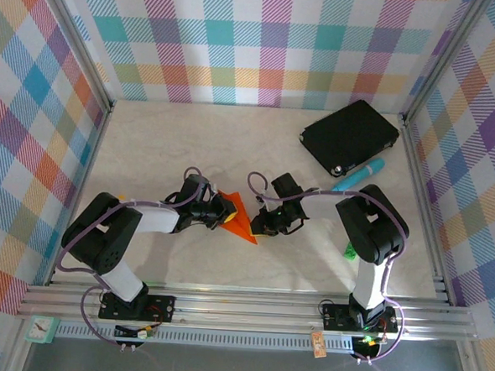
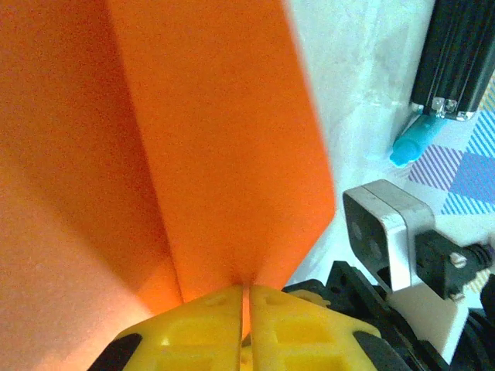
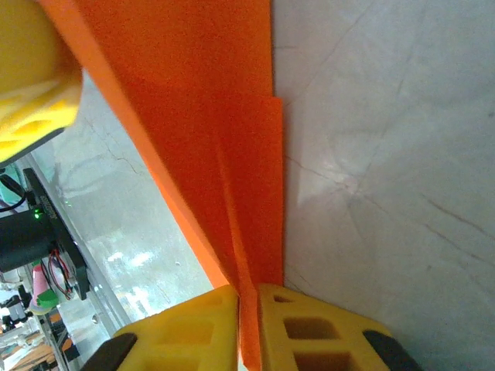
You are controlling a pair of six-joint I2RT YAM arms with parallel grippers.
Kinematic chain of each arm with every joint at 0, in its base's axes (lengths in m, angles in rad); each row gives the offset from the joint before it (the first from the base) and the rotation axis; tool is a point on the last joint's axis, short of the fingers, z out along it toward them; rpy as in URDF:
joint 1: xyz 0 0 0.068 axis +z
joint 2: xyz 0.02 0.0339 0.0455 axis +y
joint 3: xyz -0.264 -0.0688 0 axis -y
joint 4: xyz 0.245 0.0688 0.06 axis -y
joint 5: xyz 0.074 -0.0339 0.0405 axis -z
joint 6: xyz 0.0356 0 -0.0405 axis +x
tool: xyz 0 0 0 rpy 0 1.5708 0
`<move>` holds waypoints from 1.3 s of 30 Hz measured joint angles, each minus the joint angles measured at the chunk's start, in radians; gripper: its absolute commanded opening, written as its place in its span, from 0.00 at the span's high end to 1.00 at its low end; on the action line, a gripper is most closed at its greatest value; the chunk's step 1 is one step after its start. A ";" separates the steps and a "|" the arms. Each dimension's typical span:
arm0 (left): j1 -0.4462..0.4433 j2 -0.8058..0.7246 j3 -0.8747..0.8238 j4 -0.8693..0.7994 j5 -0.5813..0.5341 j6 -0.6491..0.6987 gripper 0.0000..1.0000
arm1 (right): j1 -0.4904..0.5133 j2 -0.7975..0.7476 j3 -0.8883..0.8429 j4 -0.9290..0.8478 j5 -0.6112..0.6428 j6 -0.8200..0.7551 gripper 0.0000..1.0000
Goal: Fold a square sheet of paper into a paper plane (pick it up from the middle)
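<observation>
Gripping confirmed: plane (image 1: 242, 217) is held up between the two arms.
Left gripper (image 1: 225, 214) and right gripper (image 1: 260, 228) are both clenched on it; its long axis is judged to run between them, narrow end rightward.

You have bright, even light from overhead. The pale table (image 1: 166, 138) throws soft glare in the right wrist view, and the shadows on it are short and faint. Up close, the paper plane (image 2: 193, 154) blurs at its edges in both wrist views.
</observation>
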 measured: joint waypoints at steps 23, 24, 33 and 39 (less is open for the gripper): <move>-0.055 0.075 0.020 0.029 -0.010 -0.003 0.91 | -0.026 0.035 0.040 -0.052 -0.071 -0.005 0.80; -0.055 0.076 0.023 0.028 -0.015 -0.003 0.91 | -0.026 0.035 0.041 -0.052 -0.074 -0.005 0.79; -0.055 0.077 0.032 0.003 -0.037 -0.003 0.91 | -0.036 0.015 0.019 -0.058 -0.074 -0.030 0.78; -0.055 0.077 0.032 0.002 -0.040 -0.003 0.91 | -0.039 0.001 0.003 -0.067 -0.066 -0.035 0.79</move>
